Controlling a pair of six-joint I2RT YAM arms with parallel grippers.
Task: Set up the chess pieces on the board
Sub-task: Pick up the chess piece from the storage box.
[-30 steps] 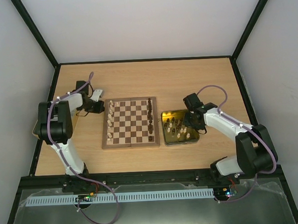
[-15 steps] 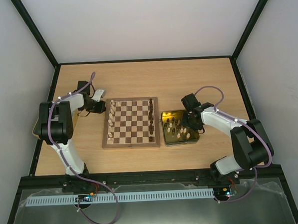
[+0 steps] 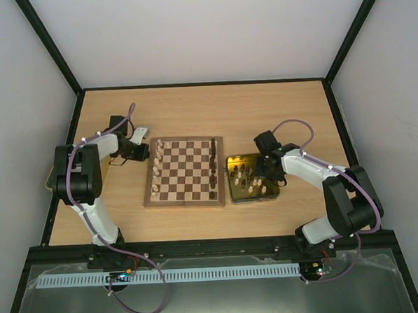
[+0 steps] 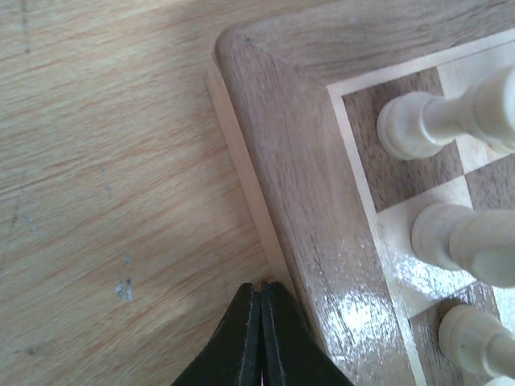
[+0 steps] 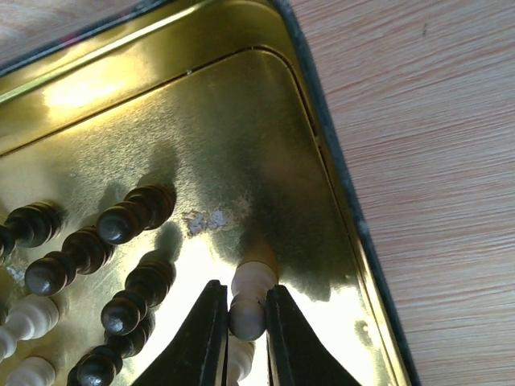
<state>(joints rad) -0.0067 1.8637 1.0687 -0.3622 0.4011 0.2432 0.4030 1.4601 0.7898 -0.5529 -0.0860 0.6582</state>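
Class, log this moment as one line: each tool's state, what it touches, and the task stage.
left tool: shut, empty, at board edge | right tool: shut on cream piece in gold tray | stage: pickup

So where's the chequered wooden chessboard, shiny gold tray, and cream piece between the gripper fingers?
Wooden chessboard (image 3: 185, 170): top view, bare middle.
Gold tray (image 5: 241, 112): right wrist view, bare floor.
Cream piece (image 5: 247, 319): right wrist view, head.
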